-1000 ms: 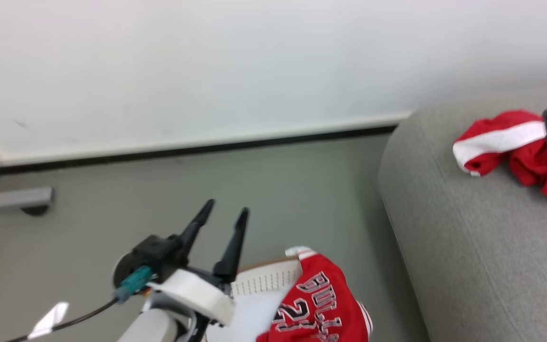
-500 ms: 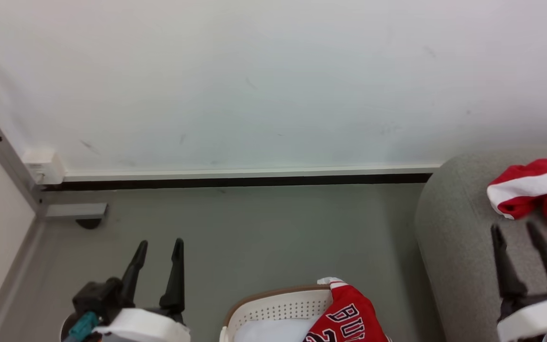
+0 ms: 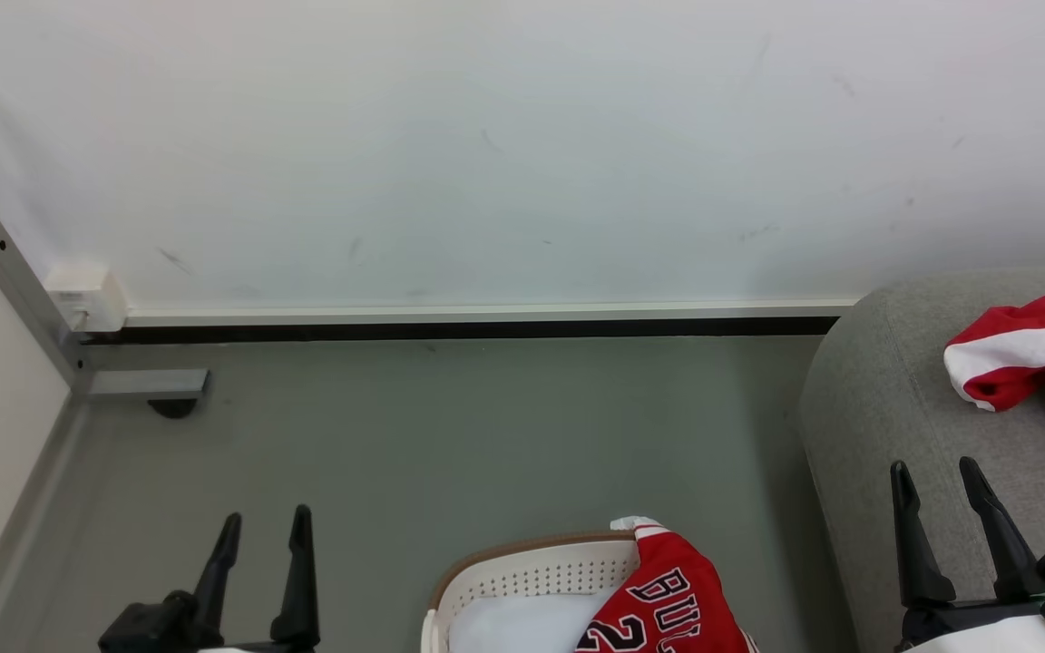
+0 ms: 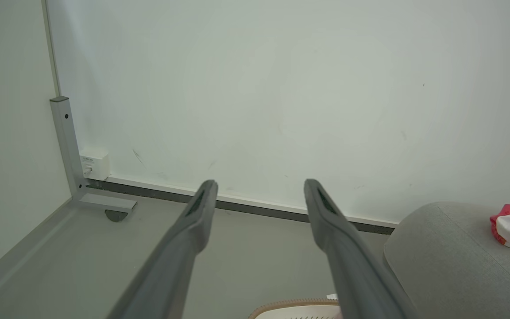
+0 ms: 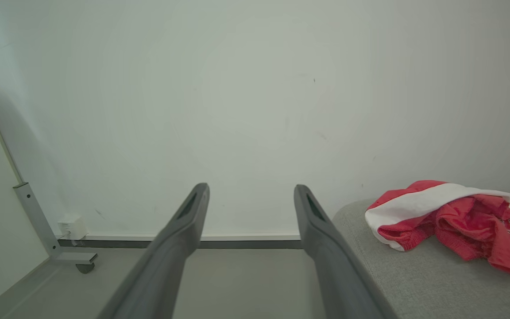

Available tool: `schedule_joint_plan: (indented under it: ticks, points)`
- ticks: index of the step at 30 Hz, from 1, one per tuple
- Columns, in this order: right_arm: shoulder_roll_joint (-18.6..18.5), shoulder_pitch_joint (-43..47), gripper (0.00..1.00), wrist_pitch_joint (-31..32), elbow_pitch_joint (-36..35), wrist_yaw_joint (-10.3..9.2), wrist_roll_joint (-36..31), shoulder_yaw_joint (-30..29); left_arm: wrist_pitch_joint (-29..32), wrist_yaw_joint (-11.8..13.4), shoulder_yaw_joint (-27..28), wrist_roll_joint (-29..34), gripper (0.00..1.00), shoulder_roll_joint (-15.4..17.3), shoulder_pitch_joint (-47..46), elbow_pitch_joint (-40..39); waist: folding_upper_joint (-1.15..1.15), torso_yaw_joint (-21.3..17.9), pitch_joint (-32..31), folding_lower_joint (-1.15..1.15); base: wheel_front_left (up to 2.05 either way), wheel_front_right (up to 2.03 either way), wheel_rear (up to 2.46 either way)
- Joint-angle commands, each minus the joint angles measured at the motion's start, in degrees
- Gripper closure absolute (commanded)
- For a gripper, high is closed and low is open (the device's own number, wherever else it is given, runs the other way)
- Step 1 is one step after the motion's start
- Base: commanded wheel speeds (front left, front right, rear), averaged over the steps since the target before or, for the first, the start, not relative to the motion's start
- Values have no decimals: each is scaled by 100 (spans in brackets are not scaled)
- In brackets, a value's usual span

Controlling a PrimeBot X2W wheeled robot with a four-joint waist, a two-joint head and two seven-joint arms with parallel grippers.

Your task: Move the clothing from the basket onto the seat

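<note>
Now lower: left pincer; right pincer

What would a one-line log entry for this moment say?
left gripper: open, empty | right gripper: open, empty | jersey: in basket | red piece: on seat

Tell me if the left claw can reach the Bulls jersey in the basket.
Probably yes: the left claw is open, only bare floor separates it from the basket, and the jersey lies uncovered on top.
</note>
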Motion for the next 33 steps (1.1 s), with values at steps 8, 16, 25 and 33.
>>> schedule_joint_plan:
  ticks: [8, 16, 25, 33]
  points:
    - [37, -44, 0, 1, -6, -12, -76, 1, -1, -186, 176, 209, 0, -77, -65, 63, 0, -26, 48, 0, 0, 0, 0]
    - [59, -64, 0, 1, -33, -12, -70, -28, -1, -255, 204, 255, 0, -97, -80, 102, 0, -60, 65, 0, 0, 0, 0]
    - [55, -126, 0, 1, -10, -12, -21, 18, -1, -207, 123, 242, 0, -100, -126, 112, 0, -123, 96, 0, 0, 0, 0]
    - [-83, -420, 0, 1, -131, -12, 15, -67, -1, -315, -284, 143, 0, -98, -592, 188, 0, -362, 567, 0, 0, 0, 0]
